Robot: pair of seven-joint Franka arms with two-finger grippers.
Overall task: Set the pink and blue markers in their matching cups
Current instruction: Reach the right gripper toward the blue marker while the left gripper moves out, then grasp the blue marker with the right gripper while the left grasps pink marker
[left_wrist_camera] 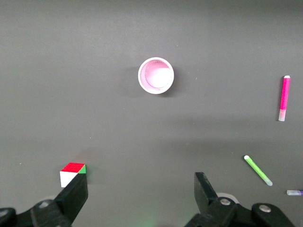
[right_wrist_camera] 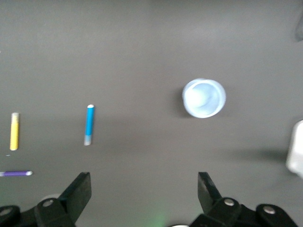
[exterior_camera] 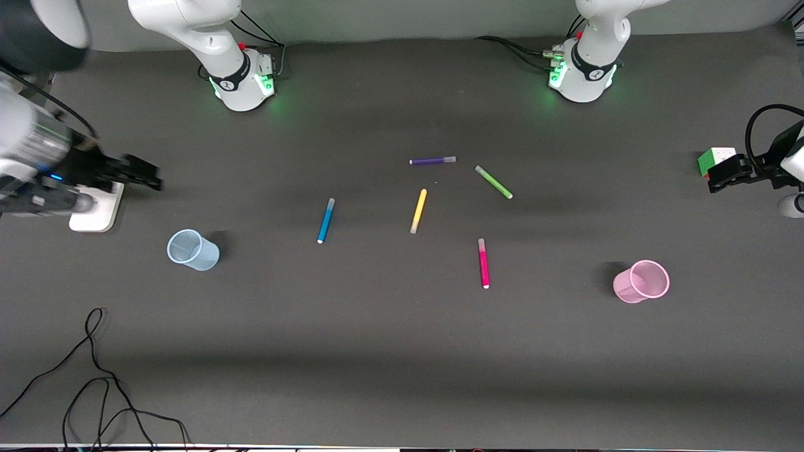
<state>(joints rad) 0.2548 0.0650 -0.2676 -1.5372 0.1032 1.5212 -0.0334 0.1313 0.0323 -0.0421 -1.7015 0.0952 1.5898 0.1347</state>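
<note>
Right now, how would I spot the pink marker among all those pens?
Find the pink cup standing toward the left arm's end of the table. The pink marker lies beside it toward the middle, nearest the front camera of all five pens, and the only magenta one.

I see a matt, dark grey table [exterior_camera: 402, 376], cloth-like. The blue cup [exterior_camera: 193, 250] and pink cup [exterior_camera: 642, 281] look like translucent ribbed plastic; the markers' barrels are smooth plastic.
</note>
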